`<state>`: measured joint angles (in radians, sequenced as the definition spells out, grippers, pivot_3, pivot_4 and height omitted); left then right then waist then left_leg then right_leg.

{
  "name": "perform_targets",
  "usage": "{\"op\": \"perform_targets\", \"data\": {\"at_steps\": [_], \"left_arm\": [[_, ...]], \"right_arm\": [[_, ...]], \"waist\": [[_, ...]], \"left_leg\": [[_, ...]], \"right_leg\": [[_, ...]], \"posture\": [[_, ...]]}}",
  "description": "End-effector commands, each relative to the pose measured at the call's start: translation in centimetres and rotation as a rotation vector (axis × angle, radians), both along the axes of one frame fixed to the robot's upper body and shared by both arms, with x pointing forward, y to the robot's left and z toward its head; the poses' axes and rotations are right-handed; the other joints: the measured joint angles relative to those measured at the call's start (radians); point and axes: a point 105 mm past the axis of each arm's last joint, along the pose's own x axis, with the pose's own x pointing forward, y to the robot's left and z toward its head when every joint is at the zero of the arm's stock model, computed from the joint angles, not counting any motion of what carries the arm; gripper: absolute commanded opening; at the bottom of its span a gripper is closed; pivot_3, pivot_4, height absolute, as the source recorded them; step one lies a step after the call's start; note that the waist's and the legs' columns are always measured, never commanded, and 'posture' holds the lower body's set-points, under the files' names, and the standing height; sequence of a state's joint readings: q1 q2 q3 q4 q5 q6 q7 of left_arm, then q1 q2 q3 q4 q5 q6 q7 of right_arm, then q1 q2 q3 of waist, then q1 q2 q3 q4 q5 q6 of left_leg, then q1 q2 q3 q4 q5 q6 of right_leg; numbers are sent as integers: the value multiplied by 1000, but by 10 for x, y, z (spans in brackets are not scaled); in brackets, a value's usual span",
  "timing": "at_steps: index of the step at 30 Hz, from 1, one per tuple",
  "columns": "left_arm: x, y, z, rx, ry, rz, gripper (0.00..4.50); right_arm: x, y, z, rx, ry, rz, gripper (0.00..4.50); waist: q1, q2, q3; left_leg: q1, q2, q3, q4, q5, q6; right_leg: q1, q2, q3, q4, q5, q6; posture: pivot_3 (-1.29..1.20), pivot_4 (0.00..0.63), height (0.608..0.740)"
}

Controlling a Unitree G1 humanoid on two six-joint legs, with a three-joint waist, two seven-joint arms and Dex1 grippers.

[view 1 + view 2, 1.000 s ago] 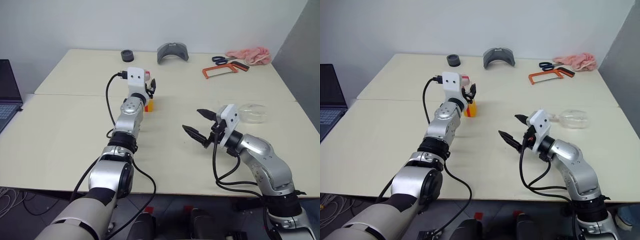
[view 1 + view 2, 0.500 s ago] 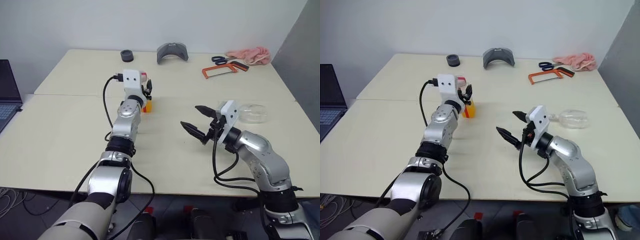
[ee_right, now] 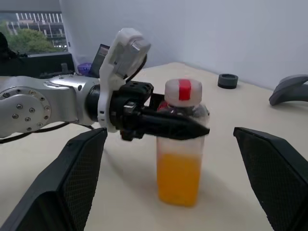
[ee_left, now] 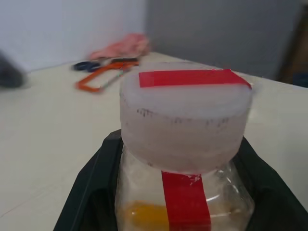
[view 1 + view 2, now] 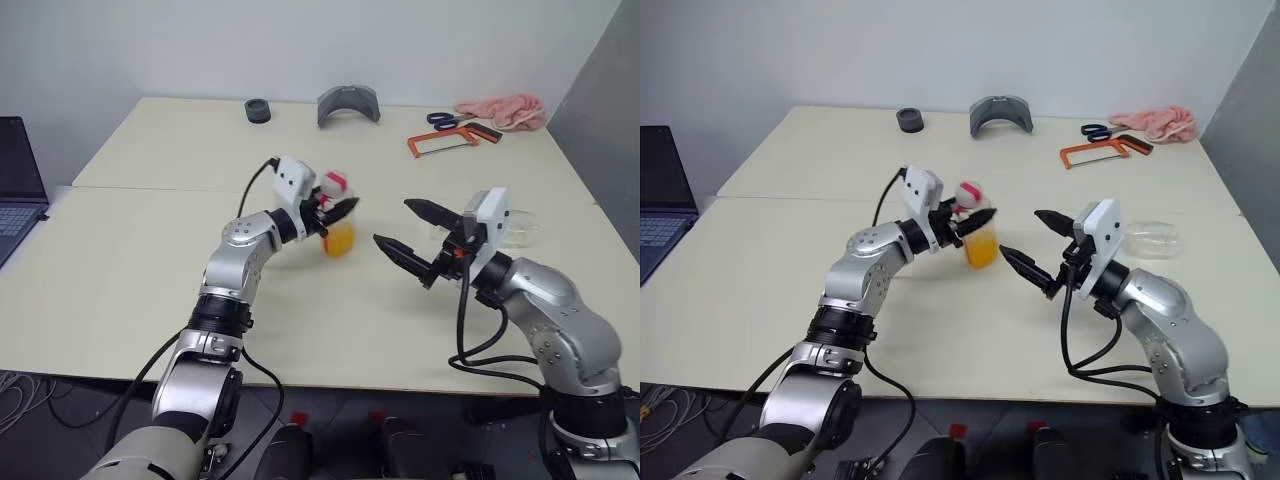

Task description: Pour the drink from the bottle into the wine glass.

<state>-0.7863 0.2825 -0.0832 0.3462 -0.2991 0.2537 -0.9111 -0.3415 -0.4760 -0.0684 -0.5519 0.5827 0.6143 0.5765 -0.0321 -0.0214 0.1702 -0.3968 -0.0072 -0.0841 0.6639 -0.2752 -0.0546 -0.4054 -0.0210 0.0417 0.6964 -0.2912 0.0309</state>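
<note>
- Nearest the robot, the right gripper [image 5: 417, 241] hung above the cream table [image 5: 120, 290] with its two black fingers spread wide and nothing between them, pointing toward the left across the table's middle.
- Just past those fingertips, the left gripper [image 5: 338, 212] was clamped on the bottle [image 5: 338, 228] high up, right below the cap, its fingers lying level and pointing toward the right.
- Held this way, the bottle stood upright near the middle of the table, between the two grippers; whether its base touched the tabletop could not be told.
- Inside it, the drink [image 3: 178, 177] filled roughly the lower half, orange and translucent, with a red strip running down the clear wall and across the white cap [image 4: 186, 106].
- Behind the right gripper, the wine glass [image 5: 1152, 239] lay on its side on the table, well apart from the bottle.
- Farther back, an orange-framed hacksaw [image 5: 443, 143], dark-handled scissors [image 5: 441, 119] and a pink cloth [image 5: 502, 107] lay near the right rear corner.
- Along the far edge sat a grey curved piece [image 5: 348, 103] and a small black ring [image 5: 258, 110].
- Off the left edge of the table stood a laptop [image 5: 18, 185].
</note>
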Motion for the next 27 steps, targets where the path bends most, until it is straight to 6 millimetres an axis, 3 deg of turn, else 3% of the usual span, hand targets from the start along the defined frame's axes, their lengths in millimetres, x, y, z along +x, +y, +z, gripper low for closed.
{"op": "perform_targets", "data": {"at_steps": [1, 7, 13, 24, 27], "left_arm": [[-32, -20, 19, 38, -63, -273, 2193], [-58, -32, 11, 78, -22, -509, 2193], [-61, -38, 5, 100, -20, -554, 2193], [-53, -34, 2, 121, -48, -506, 2193], [-49, -31, 2, 118, -55, -471, 2193]], "right_arm": [[-16, 4, 24, 18, -62, 23, 4500], [-14, 15, 26, 19, -25, -9, 4500], [-11, 31, 18, -8, 6, -1, 4500], [-2, 29, 7, -40, 15, -42, 4500], [-3, 28, 1, -54, 27, -47, 3858]], "waist": [[0, 0, 0], [-8, 0, 0], [-8, 0, 0], [-6, 0, 0], [-6, 0, 0]], "left_leg": [[0, 0, 0, 0, 0, 0], [1, 0, 0, 0, -2, 4], [0, 0, 0, 0, -2, 4], [0, 0, 0, 0, -2, 4], [0, 0, 0, 0, -2, 4]], "right_leg": [[0, 0, 0, 0, 0, 0], [0, 2, 0, 0, 0, 0], [0, 1, 0, 0, 0, 0], [0, 1, 0, 0, 0, 0], [0, 1, 0, 0, 0, 0]], "posture": [[0, 150, 740], [0, 150, 740], [0, 150, 740], [0, 150, 740], [0, 150, 740]]}}
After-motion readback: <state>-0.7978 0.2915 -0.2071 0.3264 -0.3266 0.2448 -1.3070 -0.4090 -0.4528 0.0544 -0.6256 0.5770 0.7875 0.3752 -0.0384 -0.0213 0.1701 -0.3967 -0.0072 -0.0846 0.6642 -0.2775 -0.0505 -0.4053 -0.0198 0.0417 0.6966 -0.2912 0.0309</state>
